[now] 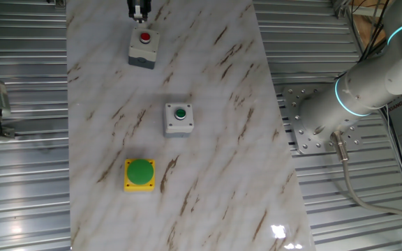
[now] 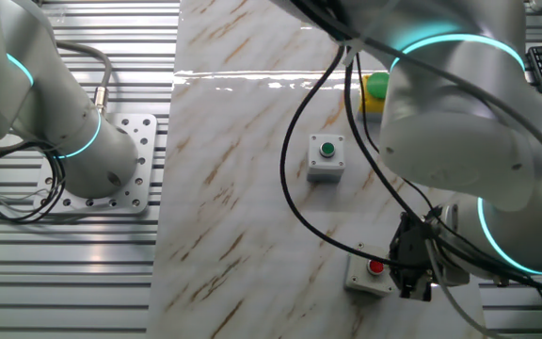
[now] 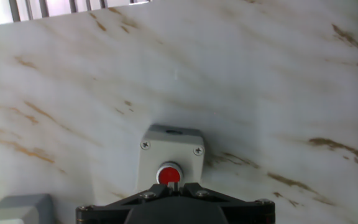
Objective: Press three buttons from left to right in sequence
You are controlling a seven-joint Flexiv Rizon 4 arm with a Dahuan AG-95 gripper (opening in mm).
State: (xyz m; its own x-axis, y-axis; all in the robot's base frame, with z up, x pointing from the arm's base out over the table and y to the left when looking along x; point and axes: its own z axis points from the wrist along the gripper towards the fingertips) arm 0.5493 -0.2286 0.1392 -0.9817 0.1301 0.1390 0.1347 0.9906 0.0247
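A Flexiv Rizon arm's gripper hangs at the far edge of a marble-patterned table, just beside the grey box with the red button. In one fixed view the dark fingertips show at the top of the frame, directly beyond the red-button box, close to its far side; whether they touch it cannot be told from there.

In the hand view, the grey box with the red button sits immediately ahead of the gripper, its red cap centred just above the middle of the dark gripper parts at the lower edge of the picture. The fingers are spread open, and nothing is held.

The other fixed view shows the gripper beside the same box near the table's close edge, with the arm's large silver body overhead and black cables looping across the tabletop.

The grey box with the dark-green button stands in the middle of the table, well apart from the gripper. The yellow box with the large green dome button lies farthest from it; in the other fixed view that box is partly hidden behind the arm.
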